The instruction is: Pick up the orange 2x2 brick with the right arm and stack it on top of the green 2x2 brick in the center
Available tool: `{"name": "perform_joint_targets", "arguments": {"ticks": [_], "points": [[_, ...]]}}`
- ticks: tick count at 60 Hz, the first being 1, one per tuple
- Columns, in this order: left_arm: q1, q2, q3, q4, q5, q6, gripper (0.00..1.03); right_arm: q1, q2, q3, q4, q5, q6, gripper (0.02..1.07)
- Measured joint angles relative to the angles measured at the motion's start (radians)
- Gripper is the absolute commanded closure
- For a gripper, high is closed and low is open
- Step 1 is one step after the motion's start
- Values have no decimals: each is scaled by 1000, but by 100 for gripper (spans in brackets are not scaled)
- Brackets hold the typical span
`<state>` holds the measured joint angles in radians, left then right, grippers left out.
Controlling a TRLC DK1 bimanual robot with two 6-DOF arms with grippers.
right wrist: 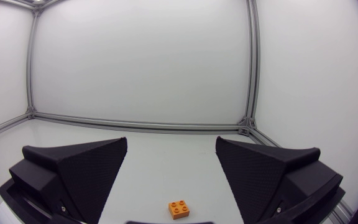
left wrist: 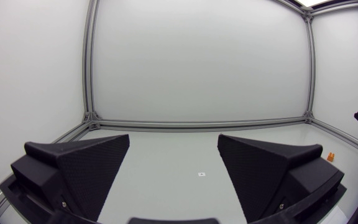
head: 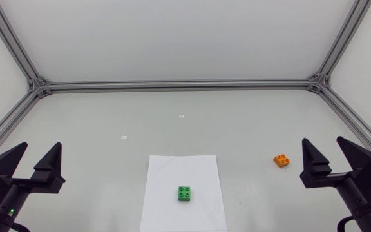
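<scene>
The orange 2x2 brick [head: 281, 160] lies on the table right of the middle, a short way left of my right gripper [head: 328, 152], which is open and empty. In the right wrist view the orange brick [right wrist: 179, 209] sits on the table between and just ahead of the open fingers [right wrist: 73, 171]. The green 2x2 brick [head: 185, 193] rests on a white paper sheet [head: 183, 169] at the front centre. My left gripper [head: 36, 159] stands open at the front left, empty. Far across the table from the left gripper [left wrist: 174, 168] the orange brick [left wrist: 330, 157] shows as a small spot.
A silver frame rail [head: 179, 84] runs along the back of the table, with side rails [head: 5, 119] slanting forward on both sides. Two small white markers [head: 124, 136] lie on the table behind the sheet.
</scene>
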<state>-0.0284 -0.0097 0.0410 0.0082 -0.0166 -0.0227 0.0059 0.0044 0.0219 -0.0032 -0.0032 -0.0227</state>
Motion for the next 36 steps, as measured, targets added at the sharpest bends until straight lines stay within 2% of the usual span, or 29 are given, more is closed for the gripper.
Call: {"name": "perform_joint_targets", "arguments": {"ticks": [36], "points": [[0, 0, 0, 0, 0, 0, 4, 0, 0, 0, 7, 0, 0, 6]]}}
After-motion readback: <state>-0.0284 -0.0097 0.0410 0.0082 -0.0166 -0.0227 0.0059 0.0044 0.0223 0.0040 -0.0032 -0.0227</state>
